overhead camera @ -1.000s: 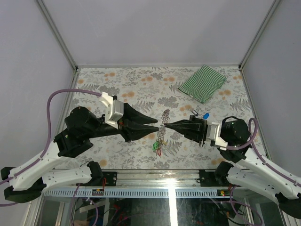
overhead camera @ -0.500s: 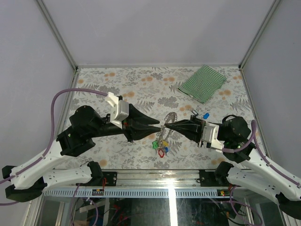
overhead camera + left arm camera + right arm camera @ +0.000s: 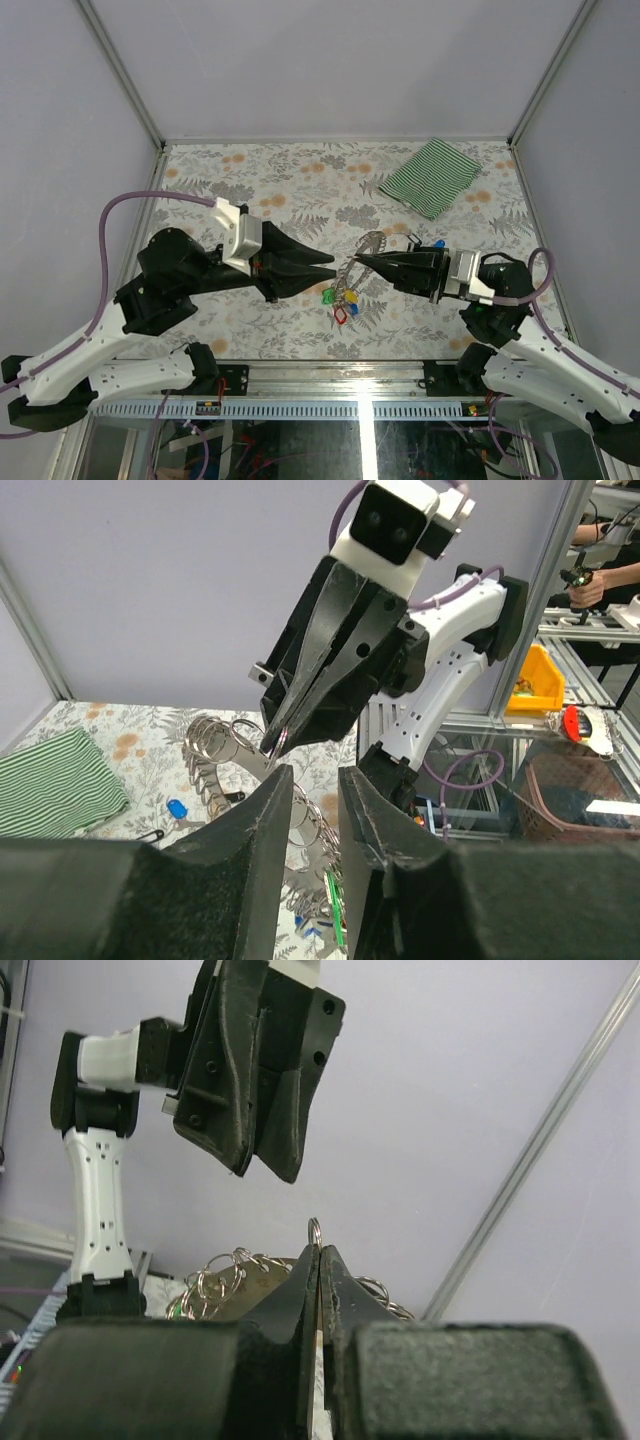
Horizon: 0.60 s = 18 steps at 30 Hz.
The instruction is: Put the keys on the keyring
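The keyring (image 3: 372, 241), a grey metal band hung with coiled wire rings, is off the table at mid-table. My right gripper (image 3: 353, 259) is shut on it, and one small ring pokes up from the closed tips (image 3: 318, 1248). Several keys (image 3: 340, 303) with green, yellow and red tags dangle below it. My left gripper (image 3: 333, 266) faces the right one tip to tip, just left of the ring. Its jaws (image 3: 315, 770) stand a narrow gap apart with nothing clamped; the keyring (image 3: 215, 745) and a green tag (image 3: 333, 920) show beyond the gap. One blue-tagged key (image 3: 438, 245) lies on the table.
A green-striped cloth (image 3: 432, 175) lies at the back right of the floral tabletop. A small dark item (image 3: 412, 238) sits beside the blue key. Grey walls and metal frame posts close in the table on three sides.
The right gripper has turned and risen slightly, swinging the keyring further toward the right. The tagged keys shifted with it. The left gripper has barely moved.
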Tool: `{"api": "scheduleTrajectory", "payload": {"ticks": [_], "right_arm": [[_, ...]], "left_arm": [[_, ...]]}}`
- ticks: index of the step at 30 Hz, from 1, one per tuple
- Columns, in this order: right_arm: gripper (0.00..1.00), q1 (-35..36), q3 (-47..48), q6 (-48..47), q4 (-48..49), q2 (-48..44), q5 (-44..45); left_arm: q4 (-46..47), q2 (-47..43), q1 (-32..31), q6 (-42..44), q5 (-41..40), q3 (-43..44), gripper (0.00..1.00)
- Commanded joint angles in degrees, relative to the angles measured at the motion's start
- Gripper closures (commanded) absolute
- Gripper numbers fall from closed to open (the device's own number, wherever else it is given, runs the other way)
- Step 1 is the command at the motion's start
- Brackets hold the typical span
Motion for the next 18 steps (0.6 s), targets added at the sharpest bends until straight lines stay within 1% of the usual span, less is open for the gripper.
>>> {"api": "scheduleTrajectory", "payload": {"ticks": [1,4,10,18], "right_arm": [[0.99,0.26,-2.34,12.41,20.71,0.86,4.89],[0.99,0.23,-3.31,15.95,25.50,2.00,5.21],[0.99,0.26,-3.94,19.19,30.49,3.58,5.66],[0.99,0.28,-4.11,21.22,32.93,5.05,4.86]], "left_arm": [[6.35,-1.90,-0.22,-1.44,-1.87,-1.22,0.73],[7.85,-2.15,-0.24,-1.89,-2.51,-1.85,0.73],[8.97,-1.33,-0.23,-2.09,-2.71,-2.11,0.74],[10.12,-0.86,-0.23,-2.20,-4.00,-2.26,0.73]]}}
